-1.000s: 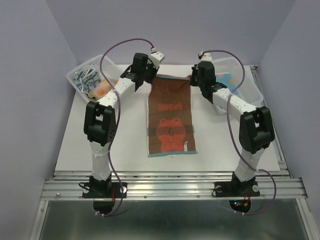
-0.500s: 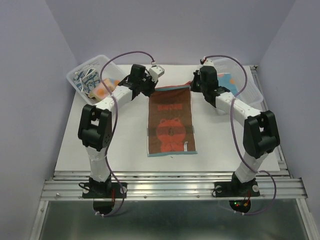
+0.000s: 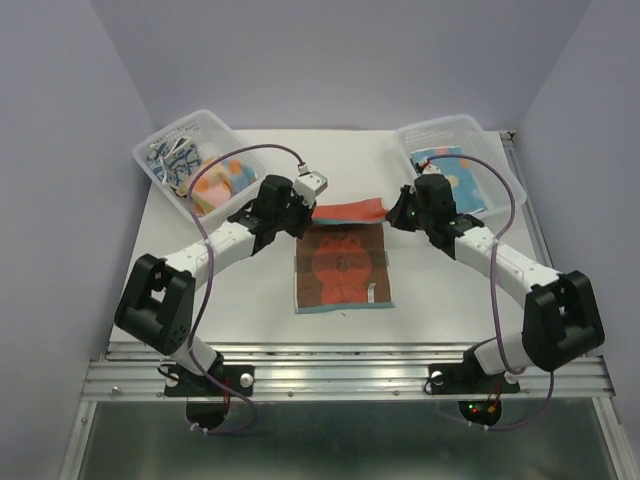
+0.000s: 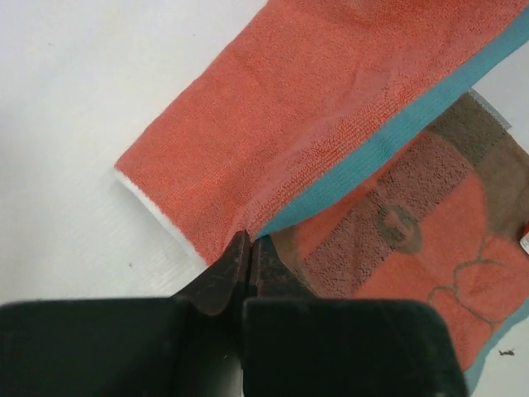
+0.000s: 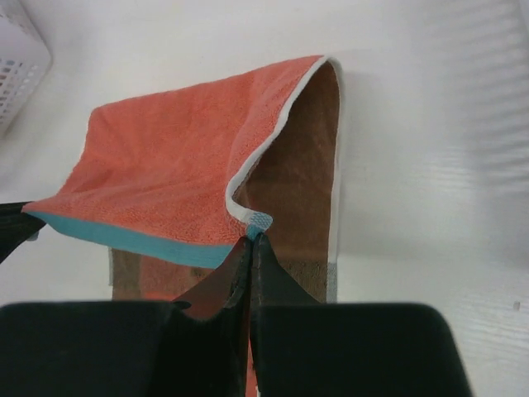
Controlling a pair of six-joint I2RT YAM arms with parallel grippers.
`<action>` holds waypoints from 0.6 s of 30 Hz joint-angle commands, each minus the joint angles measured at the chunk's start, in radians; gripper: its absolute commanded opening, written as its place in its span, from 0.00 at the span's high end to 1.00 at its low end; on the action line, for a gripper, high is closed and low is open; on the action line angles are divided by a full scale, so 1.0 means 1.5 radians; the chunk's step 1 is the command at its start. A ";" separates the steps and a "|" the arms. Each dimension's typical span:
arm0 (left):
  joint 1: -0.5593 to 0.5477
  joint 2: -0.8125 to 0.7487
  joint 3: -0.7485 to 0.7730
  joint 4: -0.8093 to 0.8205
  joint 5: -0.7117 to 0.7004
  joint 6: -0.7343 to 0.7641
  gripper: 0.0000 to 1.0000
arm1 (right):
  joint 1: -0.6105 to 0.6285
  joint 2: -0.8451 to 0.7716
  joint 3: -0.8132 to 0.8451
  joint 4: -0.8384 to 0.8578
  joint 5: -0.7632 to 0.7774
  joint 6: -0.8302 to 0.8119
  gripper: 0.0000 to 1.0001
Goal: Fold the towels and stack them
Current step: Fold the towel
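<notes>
Clamping towel [image 3: 343, 265] corners, held at jaws' tips

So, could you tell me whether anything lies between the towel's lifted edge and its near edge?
Nothing visible does: the near half of the towel lies flat and bare. The left gripper and right gripper pinch the lifted corners above it.

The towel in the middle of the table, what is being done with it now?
The robot is folding the brown terry towel with an orange bear print. The left hand and the right hand are each shut on one far corner, holding that end raised above the middle, orange underside up. The near half lies flat on the white table.
</notes>
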 commanded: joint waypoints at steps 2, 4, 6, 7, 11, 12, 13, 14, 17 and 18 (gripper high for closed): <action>-0.045 -0.101 -0.096 0.070 -0.074 -0.077 1.00 | 0.021 -0.089 -0.084 -0.013 -0.019 0.059 0.99; -0.056 -0.125 -0.124 0.078 -0.089 -0.092 1.00 | 0.025 -0.121 -0.104 -0.023 -0.020 0.066 0.99; -0.070 -0.155 -0.159 0.087 -0.094 -0.111 1.00 | 0.034 -0.140 -0.127 -0.041 -0.021 0.074 0.99; -0.074 -0.163 -0.167 0.090 -0.098 -0.125 1.00 | 0.039 -0.147 -0.137 -0.046 -0.020 0.076 0.99; -0.105 -0.195 -0.212 0.094 -0.127 -0.166 1.00 | 0.086 -0.190 -0.182 -0.063 -0.031 0.105 0.99; -0.111 -0.208 -0.216 0.092 -0.135 -0.175 1.00 | 0.091 -0.197 -0.196 -0.065 -0.038 0.109 0.99; -0.125 -0.214 -0.228 0.090 -0.148 -0.192 1.00 | 0.098 -0.202 -0.200 -0.067 -0.040 0.116 0.99; -0.131 -0.228 -0.233 0.088 -0.156 -0.204 1.00 | 0.106 -0.213 -0.204 -0.073 -0.036 0.119 0.99; -0.158 -0.255 -0.246 0.074 -0.188 -0.227 1.00 | 0.116 -0.232 -0.214 -0.082 -0.029 0.126 0.99; -0.163 -0.258 -0.244 0.066 -0.202 -0.232 1.00 | 0.118 -0.235 -0.217 -0.085 -0.028 0.127 0.99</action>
